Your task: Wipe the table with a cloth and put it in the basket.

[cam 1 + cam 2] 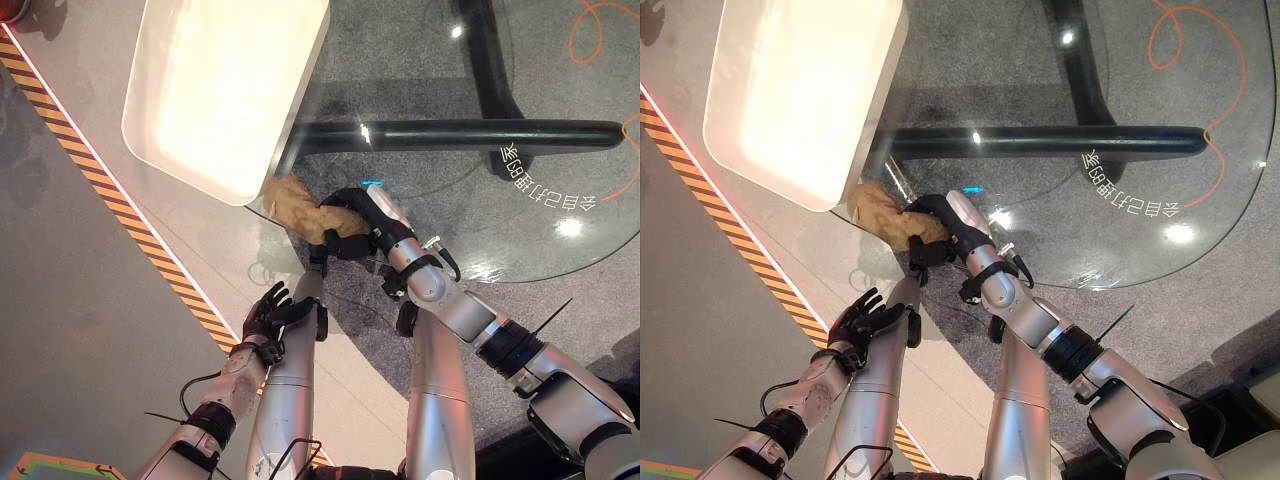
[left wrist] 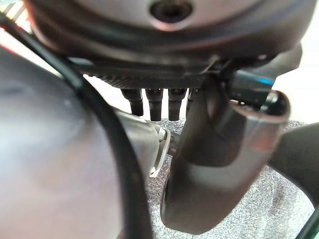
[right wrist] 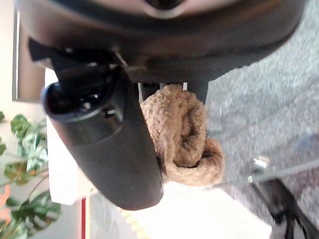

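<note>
A tan fluffy cloth (image 1: 292, 203) is held bunched above the near left edge of the round glass table (image 1: 520, 215). My right hand (image 1: 352, 226) is shut on the cloth, its fingers curled over the cloth's right side. In the right wrist view the cloth (image 3: 183, 132) is rolled up between the thumb (image 3: 107, 144) and the fingers. Just beyond the cloth, at the upper left, stands a white basket (image 1: 160, 150) with rounded corners. My left hand (image 1: 270, 314) hangs open below the table edge and holds nothing.
The table's black base (image 1: 470, 130) shows through the glass over grey carpet. A yellow-and-black striped tape line (image 1: 110, 190) runs diagonally across the floor on the left. An orange line printed on the glass loops at the far right. A leafy plant (image 3: 20, 164) shows in the right wrist view.
</note>
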You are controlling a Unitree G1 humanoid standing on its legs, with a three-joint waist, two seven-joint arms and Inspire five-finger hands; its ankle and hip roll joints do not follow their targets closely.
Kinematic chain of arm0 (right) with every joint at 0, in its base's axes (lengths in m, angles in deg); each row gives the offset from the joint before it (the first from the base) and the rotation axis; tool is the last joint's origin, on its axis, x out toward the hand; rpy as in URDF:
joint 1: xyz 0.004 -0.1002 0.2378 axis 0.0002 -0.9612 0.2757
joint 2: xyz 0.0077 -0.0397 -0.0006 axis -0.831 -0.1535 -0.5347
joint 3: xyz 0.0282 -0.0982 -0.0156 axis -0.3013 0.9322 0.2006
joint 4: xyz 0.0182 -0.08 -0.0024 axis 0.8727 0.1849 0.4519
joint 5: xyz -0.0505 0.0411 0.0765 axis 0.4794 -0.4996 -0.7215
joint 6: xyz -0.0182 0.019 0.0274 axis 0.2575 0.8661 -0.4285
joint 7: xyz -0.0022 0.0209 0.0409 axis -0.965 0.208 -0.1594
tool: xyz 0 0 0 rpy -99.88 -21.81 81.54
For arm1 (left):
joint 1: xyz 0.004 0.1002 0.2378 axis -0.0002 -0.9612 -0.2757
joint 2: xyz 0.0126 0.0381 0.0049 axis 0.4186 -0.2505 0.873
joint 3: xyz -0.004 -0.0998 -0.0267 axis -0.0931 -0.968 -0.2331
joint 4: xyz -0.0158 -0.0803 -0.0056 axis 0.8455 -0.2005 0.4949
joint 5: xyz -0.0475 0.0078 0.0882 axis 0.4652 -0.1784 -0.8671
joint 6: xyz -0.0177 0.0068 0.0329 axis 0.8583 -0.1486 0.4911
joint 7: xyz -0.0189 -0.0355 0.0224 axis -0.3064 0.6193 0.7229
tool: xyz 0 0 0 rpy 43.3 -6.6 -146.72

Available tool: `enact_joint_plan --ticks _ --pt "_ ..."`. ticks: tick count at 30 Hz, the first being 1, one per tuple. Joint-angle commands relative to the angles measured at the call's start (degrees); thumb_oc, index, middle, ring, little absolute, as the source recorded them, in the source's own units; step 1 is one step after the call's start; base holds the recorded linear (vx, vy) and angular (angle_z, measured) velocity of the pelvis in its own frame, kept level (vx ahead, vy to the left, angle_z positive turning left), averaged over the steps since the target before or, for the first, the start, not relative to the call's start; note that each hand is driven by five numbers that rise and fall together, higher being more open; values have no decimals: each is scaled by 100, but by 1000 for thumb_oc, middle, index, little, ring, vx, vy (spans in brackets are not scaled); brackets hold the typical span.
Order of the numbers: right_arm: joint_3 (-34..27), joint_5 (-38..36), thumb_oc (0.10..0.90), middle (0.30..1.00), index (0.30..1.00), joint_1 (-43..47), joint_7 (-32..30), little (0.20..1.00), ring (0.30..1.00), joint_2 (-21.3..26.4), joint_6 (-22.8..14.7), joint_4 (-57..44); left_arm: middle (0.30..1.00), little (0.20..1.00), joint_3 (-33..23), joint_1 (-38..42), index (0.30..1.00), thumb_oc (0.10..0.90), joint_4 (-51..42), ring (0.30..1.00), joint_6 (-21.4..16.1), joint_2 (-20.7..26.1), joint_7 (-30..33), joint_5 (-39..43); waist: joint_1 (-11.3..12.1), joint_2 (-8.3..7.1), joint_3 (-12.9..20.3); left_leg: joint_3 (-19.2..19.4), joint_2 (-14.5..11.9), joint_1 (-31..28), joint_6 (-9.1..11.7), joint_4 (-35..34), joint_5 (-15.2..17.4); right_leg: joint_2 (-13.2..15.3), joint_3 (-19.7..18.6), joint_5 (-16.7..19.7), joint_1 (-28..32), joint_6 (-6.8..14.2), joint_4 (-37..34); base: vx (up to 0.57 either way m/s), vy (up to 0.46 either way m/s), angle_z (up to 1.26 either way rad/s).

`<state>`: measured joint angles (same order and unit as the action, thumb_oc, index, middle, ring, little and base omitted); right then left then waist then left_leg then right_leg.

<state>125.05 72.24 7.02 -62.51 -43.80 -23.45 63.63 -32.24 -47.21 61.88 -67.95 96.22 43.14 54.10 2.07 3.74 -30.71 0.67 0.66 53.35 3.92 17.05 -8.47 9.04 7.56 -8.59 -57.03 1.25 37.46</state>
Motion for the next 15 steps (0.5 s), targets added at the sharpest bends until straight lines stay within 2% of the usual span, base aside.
enact_joint_plan --ticks 1,6,15 --pt "-490 87 100 300 300 27 -848 200 300 0 -681 -714 900 900 259 -561 900 800 -74 900 11 -187 -94 145 -86 157 92 524 160 172 -210 1082 1152 -234 180 961 18 296 -1288 0 0 0" --pt "-1050 241 100 300 300 -112 -1631 200 300 -78 -684 -636 900 900 252 -615 900 800 -78 900 -58 -234 -58 155 -141 140 92 527 140 168 -222 1103 1189 -266 132 970 2 307 -1263 1 -1 -1" --pt "-1838 348 100 300 300 -262 -2573 200 300 117 -283 -429 900 900 167 -773 900 800 -91 900 -159 -259 -67 94 -193 104 92 510 106 185 -254 1165 1253 -315 82 980 -11 312 -1235 0 0 0"
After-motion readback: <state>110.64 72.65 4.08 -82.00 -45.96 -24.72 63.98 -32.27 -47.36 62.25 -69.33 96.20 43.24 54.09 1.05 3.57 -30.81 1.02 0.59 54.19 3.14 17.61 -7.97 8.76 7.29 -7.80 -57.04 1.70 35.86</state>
